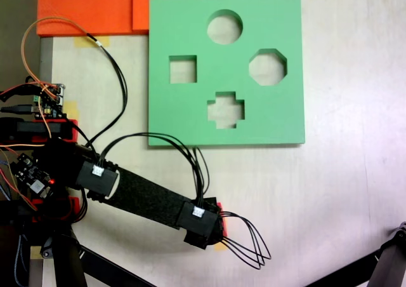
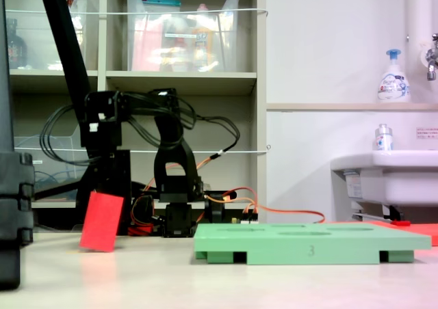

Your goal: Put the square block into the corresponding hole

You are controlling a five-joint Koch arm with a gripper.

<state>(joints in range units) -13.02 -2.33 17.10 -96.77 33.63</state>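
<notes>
The block (image 2: 101, 221) hung tilted just above the table at the arm's end, low and left in the side-on fixed view; from above only a red sliver (image 1: 220, 216) showed past the black wrist. It looked carried, since nothing else held it off the table, and the jaws of the gripper (image 2: 102, 186) were stopped a little open on the block. The hole (image 1: 183, 69) sat in the left part of the board (image 1: 279, 20) in the top-down view, well apart from the block, with the cross cutout (image 1: 226, 110) nearer the arm. Doing this step well probably meant lifting clear of the board's edge, squaring the tilted block to the hole, and lowering it straight.
</notes>
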